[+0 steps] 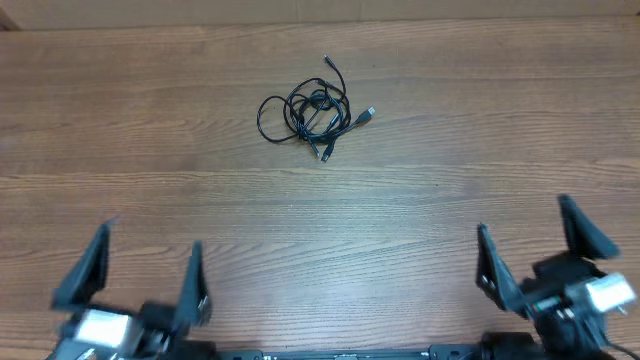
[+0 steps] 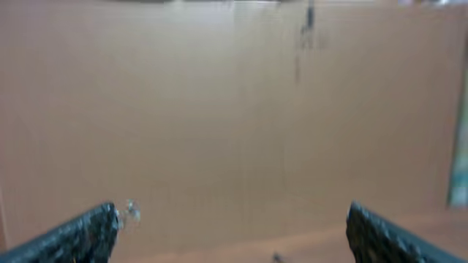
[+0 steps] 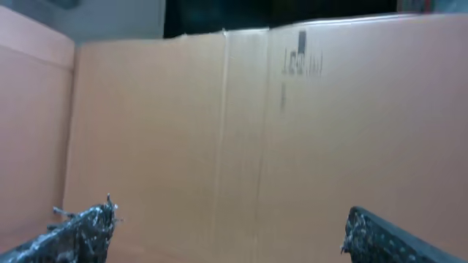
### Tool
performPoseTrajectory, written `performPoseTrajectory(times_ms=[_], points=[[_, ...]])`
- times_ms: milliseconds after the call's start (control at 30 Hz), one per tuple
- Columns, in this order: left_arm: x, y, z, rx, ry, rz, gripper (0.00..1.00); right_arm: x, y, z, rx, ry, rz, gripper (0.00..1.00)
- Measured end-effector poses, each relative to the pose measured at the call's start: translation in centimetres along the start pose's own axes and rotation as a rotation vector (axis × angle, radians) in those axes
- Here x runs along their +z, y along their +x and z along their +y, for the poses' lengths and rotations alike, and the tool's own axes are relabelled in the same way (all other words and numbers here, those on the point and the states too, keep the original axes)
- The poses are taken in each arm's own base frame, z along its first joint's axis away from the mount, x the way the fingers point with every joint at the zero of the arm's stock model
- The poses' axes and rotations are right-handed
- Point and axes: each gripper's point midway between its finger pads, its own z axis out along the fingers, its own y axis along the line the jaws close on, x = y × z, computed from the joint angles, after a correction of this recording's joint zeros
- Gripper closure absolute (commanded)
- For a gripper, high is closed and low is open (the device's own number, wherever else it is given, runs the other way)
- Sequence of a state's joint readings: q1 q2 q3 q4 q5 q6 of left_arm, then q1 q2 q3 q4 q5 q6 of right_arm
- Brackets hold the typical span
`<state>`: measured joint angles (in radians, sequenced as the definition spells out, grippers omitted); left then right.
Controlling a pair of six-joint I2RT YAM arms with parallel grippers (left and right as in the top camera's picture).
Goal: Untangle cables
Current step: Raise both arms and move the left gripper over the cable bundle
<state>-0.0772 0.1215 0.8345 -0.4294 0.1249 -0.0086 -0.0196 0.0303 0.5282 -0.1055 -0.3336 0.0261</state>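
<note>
Overhead view first, and the wooden table (image 1: 120, 130) fills nearly the whole picture, grain running side to side and bare but for one small heap. A pale cardboard wall (image 3: 329, 146) stands beyond the far edge. It is all either wrist camera sees, which says both arms are held level and pointing straight ahead, not down at the work.

Down at the near edge, the left gripper (image 1: 148, 243) sits by the near-left corner and the right gripper (image 1: 524, 220) by the near-right corner. Each has its jaws spread wide with nothing between them. From the left wrist, the dark fingers (image 2: 80, 237) poke up at the two bottom corners with only cardboard in the gap, and it is the same from the right wrist. It looks like a ready stance: moving, but clear of the middle, one arm per side, so either can come in without crossing the other.

Now the cables (image 1: 310, 110). They lie as one loose black bundle in the far half of the table, a little left of centre and well apart from both grippers. Loops overlap, and how tightly they are knotted cannot be told from up here. That spot looks reachable by both arms, handy for pulling from two sides.

Smallest of all are the loose ends. A silvery plug (image 1: 370, 114) juts toward the right edge, a dark plug (image 1: 326, 61) toward the far edge, and another end (image 1: 325, 155) toward the near edge. Those free tails look like the obvious first grabs. Nothing is untangled yet.
</note>
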Motion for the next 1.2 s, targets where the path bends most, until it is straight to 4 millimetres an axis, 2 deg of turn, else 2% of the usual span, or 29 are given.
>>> performPoseTrajectory(times_ms=[100, 167, 267, 333, 467, 567, 700, 833, 867, 933, 1200], points=[[-0.4, -3.9, -0.6, 0.0, 0.028, 0.057, 0.01, 0.2, -2.8, 0.3, 0.0, -0.003, 0.001, 0.0], [-0.1, -5.5, -1.0, 0.006, 0.057, 0.092, 0.01, 0.5, -3.6, 0.2, 0.009, -0.001, 0.025, 0.0], [1.5, -6.6, -1.4, 0.01, 0.093, 0.186, 0.0, 1.7, -3.6, -0.2, 0.043, 0.007, 0.119, 0.0], [3.2, -6.3, -1.5, -0.003, 0.112, 0.28, 0.0, 2.7, -3.0, -0.6, 0.072, 0.013, 0.195, 0.0], [7.2, -3.2, -2.2, -0.054, 0.187, 0.512, 0.0, 5.1, -1.0, -1.3, 0.142, 0.006, 0.371, 0.0], [10.1, 0.7, -2.8, -0.12, 0.25, 0.711, 0.0, 6.5, 1.3, -1.5, 0.206, -0.009, 0.516, 0.0], [12.3, 7.1, -4.2, -0.246, 0.341, 0.976, 0.0, 8.0, 6.1, -1.6, 0.308, -0.042, 0.715, 0.0], [13.3, 12.0, -5.4, -0.372, 0.407, 1.174, 0.01, 9.0, 11.5, -1.6, 0.414, -0.076, 0.887, 0.0], [13.3, 13.1, -5.6, -0.404, 0.416, 1.222, 0.15, 9.3, 12.5, -1.6, 0.432, -0.081, 0.915, 0.0], [13.6, 15.0, -5.9, -0.456, 0.427, 1.297, 0.96, 9.5, 14.8, -1.6, 0.474, -0.087, 0.984, 0.0], [14.9, 23.1, -6.3, -0.601, 0.425, 1.548, 0.96, 9.3, 24.1, -2.1, 0.617, -0.069, 1.24, 0.0]])
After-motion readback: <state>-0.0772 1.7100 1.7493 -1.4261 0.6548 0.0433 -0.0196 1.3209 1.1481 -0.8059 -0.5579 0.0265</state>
